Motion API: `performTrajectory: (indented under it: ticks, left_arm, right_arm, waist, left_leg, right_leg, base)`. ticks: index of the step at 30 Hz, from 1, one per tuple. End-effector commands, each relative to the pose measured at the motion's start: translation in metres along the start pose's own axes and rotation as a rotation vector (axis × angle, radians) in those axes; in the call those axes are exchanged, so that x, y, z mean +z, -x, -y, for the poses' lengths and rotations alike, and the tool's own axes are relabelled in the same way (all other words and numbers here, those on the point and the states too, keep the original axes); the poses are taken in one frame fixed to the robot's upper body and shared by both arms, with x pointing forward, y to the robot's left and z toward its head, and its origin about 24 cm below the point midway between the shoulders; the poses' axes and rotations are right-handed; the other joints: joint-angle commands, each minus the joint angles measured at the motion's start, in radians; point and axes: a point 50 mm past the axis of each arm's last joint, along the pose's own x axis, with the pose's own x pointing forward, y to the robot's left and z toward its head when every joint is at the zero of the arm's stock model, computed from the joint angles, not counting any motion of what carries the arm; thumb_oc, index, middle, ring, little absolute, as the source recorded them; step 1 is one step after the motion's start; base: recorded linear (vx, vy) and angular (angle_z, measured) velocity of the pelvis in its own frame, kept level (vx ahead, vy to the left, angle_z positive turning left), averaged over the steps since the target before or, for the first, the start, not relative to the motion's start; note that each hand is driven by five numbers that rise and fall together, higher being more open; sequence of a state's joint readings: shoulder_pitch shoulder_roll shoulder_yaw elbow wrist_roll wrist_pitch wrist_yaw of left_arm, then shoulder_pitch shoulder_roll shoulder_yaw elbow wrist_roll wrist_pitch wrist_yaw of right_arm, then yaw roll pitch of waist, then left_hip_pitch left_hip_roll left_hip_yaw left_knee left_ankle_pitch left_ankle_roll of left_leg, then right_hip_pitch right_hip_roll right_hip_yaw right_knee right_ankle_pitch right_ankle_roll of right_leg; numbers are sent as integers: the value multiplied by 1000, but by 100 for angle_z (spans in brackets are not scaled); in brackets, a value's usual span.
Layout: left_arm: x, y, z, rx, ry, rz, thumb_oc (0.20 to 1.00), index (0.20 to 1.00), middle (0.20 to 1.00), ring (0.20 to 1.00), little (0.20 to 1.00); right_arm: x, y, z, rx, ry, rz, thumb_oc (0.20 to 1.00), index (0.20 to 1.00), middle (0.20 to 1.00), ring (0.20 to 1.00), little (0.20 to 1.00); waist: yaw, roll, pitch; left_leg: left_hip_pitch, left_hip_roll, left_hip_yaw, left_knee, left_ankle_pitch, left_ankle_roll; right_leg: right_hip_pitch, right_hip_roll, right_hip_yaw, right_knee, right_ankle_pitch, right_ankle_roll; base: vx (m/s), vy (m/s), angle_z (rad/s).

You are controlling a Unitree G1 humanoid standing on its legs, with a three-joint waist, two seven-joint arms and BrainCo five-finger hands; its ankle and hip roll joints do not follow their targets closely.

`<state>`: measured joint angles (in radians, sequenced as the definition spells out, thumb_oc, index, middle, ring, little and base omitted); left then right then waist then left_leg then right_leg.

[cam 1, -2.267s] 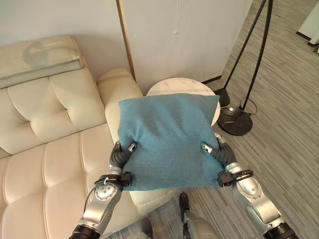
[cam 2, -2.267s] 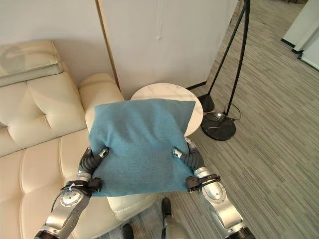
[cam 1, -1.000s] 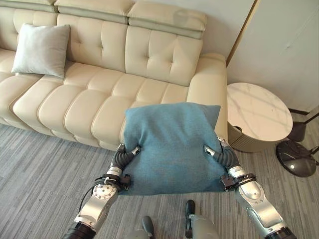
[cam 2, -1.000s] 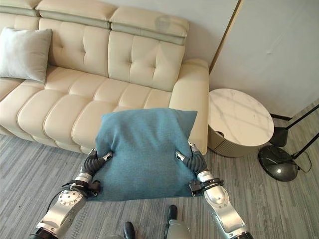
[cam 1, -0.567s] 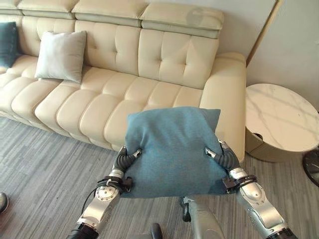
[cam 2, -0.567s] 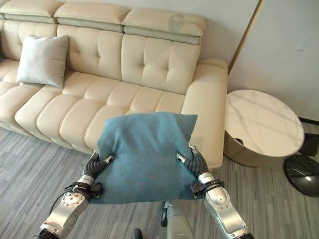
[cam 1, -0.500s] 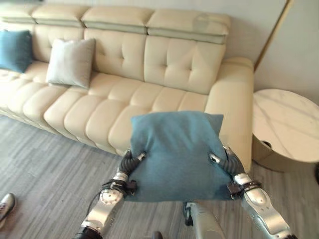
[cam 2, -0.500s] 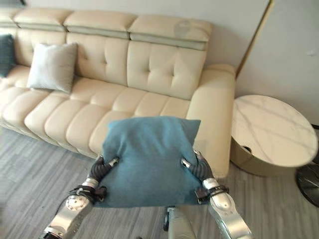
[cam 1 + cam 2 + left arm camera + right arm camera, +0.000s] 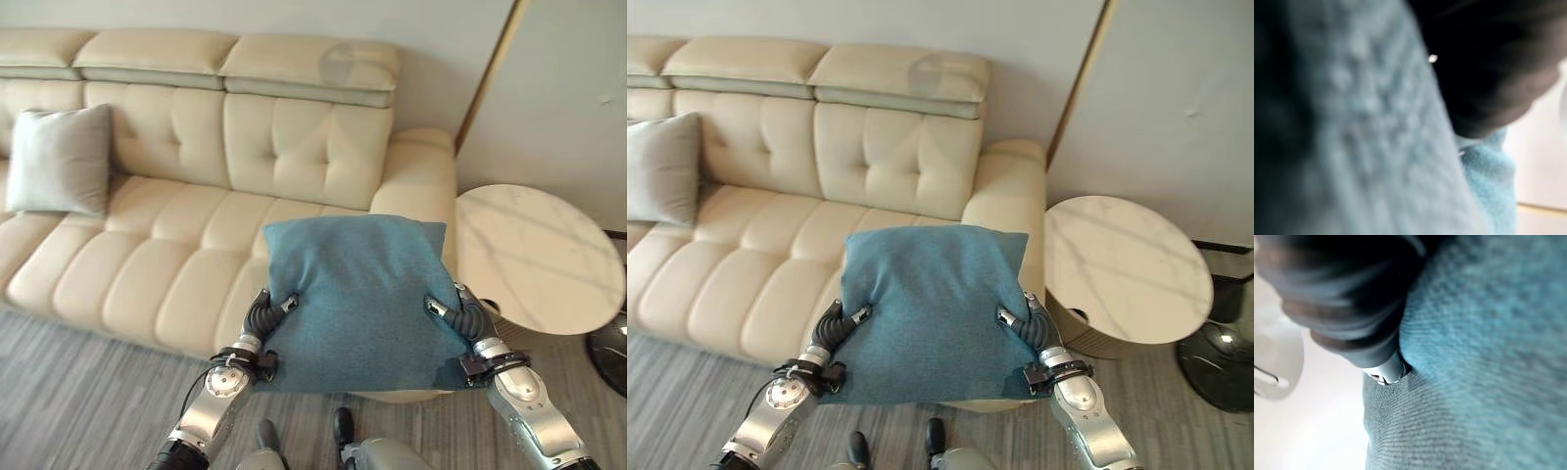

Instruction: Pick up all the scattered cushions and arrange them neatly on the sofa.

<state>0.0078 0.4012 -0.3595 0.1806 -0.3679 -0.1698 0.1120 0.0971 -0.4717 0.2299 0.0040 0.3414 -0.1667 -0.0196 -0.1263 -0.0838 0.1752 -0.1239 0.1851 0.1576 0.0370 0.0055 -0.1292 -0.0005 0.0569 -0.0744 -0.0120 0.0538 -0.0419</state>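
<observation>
teal cushion, cream tufted sofa, pale grey cushion

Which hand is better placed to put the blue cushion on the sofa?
Neither alone. The left hand and right hand each grip a side of the blue cushion, so both should probably lower it together; the sofa seat lies towards the left hand.

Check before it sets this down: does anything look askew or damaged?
Nothing stands out. The teal cushion is held level between the left robot hand and right robot hand; the grey cushion leans upright on the sofa.
</observation>
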Motion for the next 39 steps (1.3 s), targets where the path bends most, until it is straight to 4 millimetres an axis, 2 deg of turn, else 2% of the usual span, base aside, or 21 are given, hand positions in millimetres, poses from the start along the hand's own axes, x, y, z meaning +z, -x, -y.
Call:
performTrajectory:
  ticks: [1, 2, 3, 5, 7, 10, 12, 14, 15, 16, 18, 19, 20, 21, 23, 25, 31, 35, 36, 37, 39]
  left_arm:
    - [57, -13, 28, -119, 27, 304, 200, 200, 200, 200, 200]
    - [57, -14, 28, -118, 27, 304, 200, 200, 200, 200, 200]
    - [61, -17, 29, -111, 37, 326, 200, 200, 200, 200, 200]
    - [62, -18, 31, -118, 41, 331, 200, 200, 200, 200, 200]
    - [64, -21, 34, -136, 38, 337, 200, 200, 200, 200, 200]
    - [65, -22, 32, -141, 18, 337, 200, 200, 200, 200, 200]
    - [68, -21, 27, -126, 5, 346, 200, 200, 200, 200, 200]
    - [68, -19, 19, -94, -5, 350, 200, 200, 200, 200, 200]
    - [68, -19, 15, -79, -8, 348, 200, 200, 200, 200, 200]
    - [68, -19, 15, -79, -9, 348, 200, 200, 200, 200, 200]
    - [65, -16, 8, -46, -4, 339, 200, 200, 200, 200, 200]
    - [62, -13, 4, -28, 4, 331, 200, 200, 200, 200, 200]
    - [61, -13, 3, -23, 6, 328, 200, 200, 200, 200, 200]
    - [60, -12, 0, -11, 8, 322, 200, 200, 200, 200, 200]
    - [56, -13, 4, -16, 12, 308, 200, 200, 200, 200, 200]
    - [57, -11, 1, 1, 18, 320, 200, 200, 200, 200, 200]
    - [61, -11, -2, 5, -1, 336, 200, 200, 200, 200, 200]
    - [72, -16, -8, 51, -17, 381, 200, 200, 200, 200, 200]
    - [81, -23, -8, 71, -18, 418, 200, 200, 200, 200, 200]
    - [82, -23, -8, 72, -18, 420, 200, 200, 200, 200, 200]
    - [101, -37, -6, 100, -42, 491, 200, 200, 200, 200, 200]
  right_arm:
    - [37, -11, -28, 133, -24, 229, 200, 200, 200, 200, 200]
    - [37, -11, -28, 133, -24, 229, 200, 200, 200, 200, 200]
    - [37, -12, -26, 129, -21, 229, 200, 200, 200, 200, 200]
    - [37, -13, -26, 128, -20, 229, 200, 200, 200, 200, 200]
    - [39, -14, -24, 123, -9, 234, 200, 200, 200, 200, 200]
    - [43, -19, -29, 140, -10, 253, 200, 200, 200, 200, 200]
    - [51, -25, -34, 157, 7, 283, 200, 200, 200, 200, 200]
    - [58, -31, -40, 164, -10, 320, 200, 200, 200, 200, 200]
    - [61, -33, -43, 169, -27, 332, 200, 200, 200, 200, 200]
    - [61, -33, -43, 170, -27, 333, 200, 200, 200, 200, 200]
    - [63, -35, -47, 185, -36, 339, 200, 200, 200, 200, 200]
    - [64, -36, -48, 197, -43, 343, 200, 200, 200, 200, 200]
    - [61, -35, -49, 202, -56, 334, 200, 200, 200, 200, 200]
    - [61, -36, -49, 202, -50, 331, 200, 200, 200, 200, 200]
    - [58, -33, -46, 193, -33, 321, 200, 200, 200, 200, 200]
    - [60, -35, -45, 189, -7, 328, 200, 200, 200, 200, 200]
    - [68, -39, -43, 183, 50, 355, 200, 200, 200, 200, 200]
    - [83, -49, -42, 114, 84, 427, 200, 200, 200, 200, 200]
    - [95, -57, -48, 104, 96, 480, 200, 200, 200, 200, 200]
    - [95, -58, -48, 103, 97, 482, 200, 200, 200, 200, 200]
    - [116, -74, -61, 93, 124, 556, 200, 200, 200, 200, 200]
  waist:
    - [36, 28, -59]
    - [36, 27, -57]
    - [34, 36, -63]
    - [33, 42, -67]
    - [21, 52, -84]
    - [18, 44, -92]
    - [25, 45, -88]
    - [46, 53, -84]
    - [50, 53, -83]
    - [50, 52, -82]
    - [52, 55, -84]
    - [51, 57, -82]
    - [53, 50, -80]
    - [56, 51, -73]
    - [52, 40, -68]
    - [72, 38, -74]
    - [76, 52, -88]
    - [77, 72, -77]
    - [79, 82, -62]
    - [79, 82, -62]
    - [90, 93, -31]
  left_leg:
    - [-17, 20, -80, -21, 103, -11]
    - [-13, 19, -79, -24, 103, -12]
    - [-20, 20, -117, -31, 108, -25]
    - [-5, 15, -115, -37, 94, -23]
    - [20, -8, -99, -17, 64, -12]
    - [40, -60, -60, 6, 16, 37]
    - [63, -81, -17, -1, 2, 66]
    - [84, -89, 28, -17, -11, 86]
    - [100, -98, 45, -28, -14, 90]
    - [102, -99, 45, -30, -13, 91]
    - [128, -119, 56, -60, -14, 96]
    - [147, -131, 66, -76, -21, 97]
    - [144, -144, 60, -70, -27, 98]
    - [147, -141, 54, -62, -33, 100]
    - [145, -158, 35, -51, -42, 101]
    - [138, -166, 37, -52, -43, 98]
    - [129, -173, 22, -77, -38, 97]
    - [116, -174, 31, -107, -26, 96]
    - [92, -175, 32, -112, -21, 97]
    - [89, -175, 33, -111, -20, 97]
    - [29, -177, 35, -107, -10, 98]
  right_leg:
    - [3, -123, 20, 102, -170, 127]
    - [4, -123, 21, 104, -172, 127]
    - [17, -128, 52, 116, -187, 132]
    - [26, -134, 65, 122, -195, 139]
    - [40, -168, 87, 143, -196, 158]
    - [14, -213, 129, 189, -142, 196]
    - [-37, -230, 140, 269, -91, 213]
    - [-82, -248, 84, 338, -86, 216]
    - [-100, -247, 47, 345, -81, 216]
    - [-99, -247, 48, 346, -82, 216]
    - [-123, -205, 6, 296, -96, 205]
    - [-160, -164, -28, 238, -95, 189]
    - [-151, -146, -33, 186, -102, 177]
    - [-148, -154, -48, 177, -99, 179]
    - [-122, -127, 2, 143, -103, 164]
    - [-111, -144, -30, 105, -86, 161]
    - [-89, -139, -41, 32, -70, 162]
    - [-103, -141, -36, 13, -64, 166]
    - [-129, -142, -29, 11, -59, 166]
    - [-133, -142, -29, 13, -59, 165]
    - [-199, -146, -17, 23, -48, 166]
  base:
    - [292, 188, -46]
    - [366, 299, -66]
    - [269, 255, -92]
    - [276, 286, -75]
    - [330, 402, -35]
    - [213, 313, -41]
    - [143, 279, -65]
    - [99, 246, -91]
    - [63, 147, -95]
    - [76, 125, -65]
    - [104, 96, -35]
    - [132, 41, -27]
    - [117, 10, -32]
    - [93, -27, -17]
    - [86, -54, 15]
    - [41, -37, 49]
    - [51, -27, 7]
    - [-16, 21, 2]
    - [-68, 26, -3]
    - [-163, 55, -7]
    - [-187, 58, -5]
